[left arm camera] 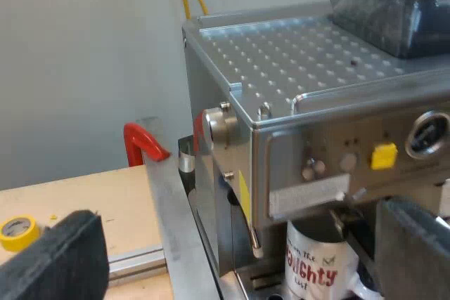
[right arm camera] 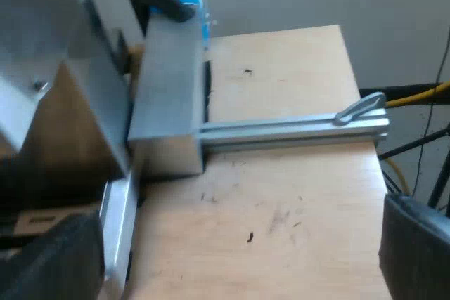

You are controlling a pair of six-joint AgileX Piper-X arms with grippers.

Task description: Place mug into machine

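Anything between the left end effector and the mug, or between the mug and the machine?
Nothing visible. The mug already stands in the espresso machine front, and the open left end effector faces it with no obstruction.

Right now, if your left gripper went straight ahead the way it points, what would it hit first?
Most likely the espresso machine: its front corner sits ahead of my left gripper, between the open fingers, with the mug close beside under the front. Depth is hard to judge.
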